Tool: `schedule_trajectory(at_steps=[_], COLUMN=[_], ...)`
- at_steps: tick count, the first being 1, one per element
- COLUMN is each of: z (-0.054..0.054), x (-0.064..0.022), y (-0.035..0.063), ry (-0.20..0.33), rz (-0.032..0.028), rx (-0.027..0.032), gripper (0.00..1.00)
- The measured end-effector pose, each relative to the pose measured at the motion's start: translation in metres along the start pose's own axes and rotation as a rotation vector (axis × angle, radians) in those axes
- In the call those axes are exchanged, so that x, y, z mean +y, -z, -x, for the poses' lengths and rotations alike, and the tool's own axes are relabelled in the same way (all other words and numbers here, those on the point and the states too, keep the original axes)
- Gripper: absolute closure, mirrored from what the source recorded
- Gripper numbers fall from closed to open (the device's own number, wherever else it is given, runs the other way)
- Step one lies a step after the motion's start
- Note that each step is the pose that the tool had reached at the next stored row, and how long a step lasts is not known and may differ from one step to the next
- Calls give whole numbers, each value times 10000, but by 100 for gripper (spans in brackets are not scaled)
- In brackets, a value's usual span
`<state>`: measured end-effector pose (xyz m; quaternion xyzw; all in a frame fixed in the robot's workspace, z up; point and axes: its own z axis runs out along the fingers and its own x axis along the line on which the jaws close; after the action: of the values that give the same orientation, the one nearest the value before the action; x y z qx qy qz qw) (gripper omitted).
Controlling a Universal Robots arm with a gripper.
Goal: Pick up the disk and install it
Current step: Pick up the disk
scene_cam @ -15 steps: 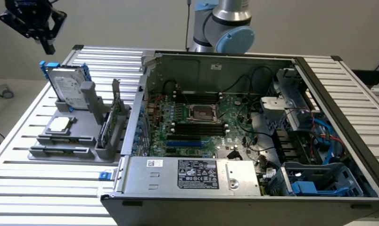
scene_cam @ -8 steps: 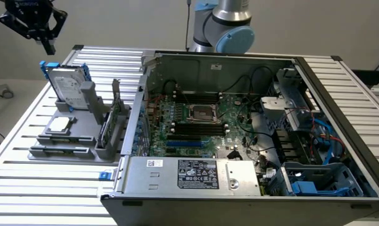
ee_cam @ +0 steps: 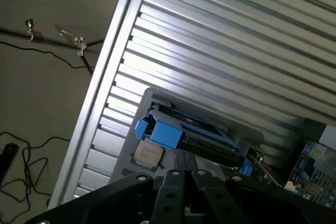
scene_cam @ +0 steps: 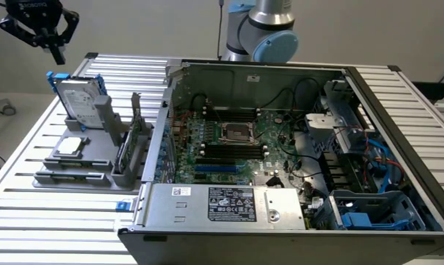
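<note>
Blue rails (scene_cam: pixel 51 77) mark the upright disk (scene_cam: pixel 80 102) in its grey holder (scene_cam: pixel 82 165) at the exterior view's left, so the clenched, empty gripper (scene_cam: pixel 58 55) above should, I judge, open and descend squarely between them.

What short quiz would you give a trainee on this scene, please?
1. True or false: the gripper holds the disk.
2. How does the disk sit in the grey holder? A) upright B) lying flat C) hanging over the edge
3. Fill in: the gripper is ____ (open or shut).
Key: 1 false; 2 A; 3 shut.
</note>
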<state>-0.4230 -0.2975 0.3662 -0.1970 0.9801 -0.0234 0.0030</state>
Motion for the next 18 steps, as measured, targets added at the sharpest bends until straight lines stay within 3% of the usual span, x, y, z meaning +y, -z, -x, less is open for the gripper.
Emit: schedule_trajectory(at_steps=[11,15,18], z=[0,0,-1], x=[0,0,1], y=[-4,-5,-5], ry=[1997,2716,3236], rz=[-13,-57,-122], rx=[-90,-99,-80], gripper=[89,89,89])
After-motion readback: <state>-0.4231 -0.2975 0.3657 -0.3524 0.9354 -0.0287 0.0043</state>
